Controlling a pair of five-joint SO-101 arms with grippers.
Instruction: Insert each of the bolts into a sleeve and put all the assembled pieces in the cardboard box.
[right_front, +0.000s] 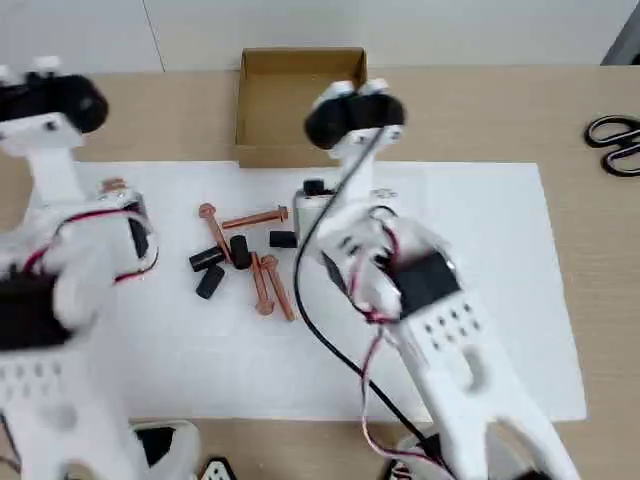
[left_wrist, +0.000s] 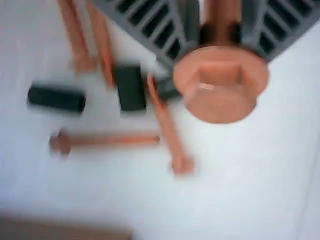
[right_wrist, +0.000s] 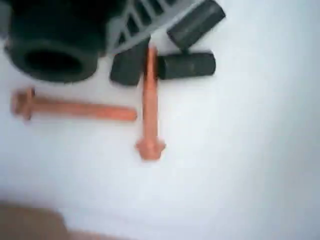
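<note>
My left gripper (right_front: 115, 192) is shut on a copper bolt (left_wrist: 220, 85), whose flanged head faces the left wrist camera between the grey fingers (left_wrist: 150, 25). My right gripper (right_front: 318, 192) is shut on a black sleeve (right_wrist: 52, 56), with its open end toward the right wrist camera. Both hang above the white sheet, either side of a loose pile. In the pile lie several copper bolts (right_front: 256, 217) and several black sleeves (right_front: 208, 258). The cardboard box (right_front: 258, 105) stands open at the back, just behind the right gripper.
A white paper sheet (right_front: 480, 300) covers the middle of the wooden table. Black scissors (right_front: 615, 142) lie at the far right edge. The right arm's cable (right_front: 320, 330) hangs over the sheet beside the pile.
</note>
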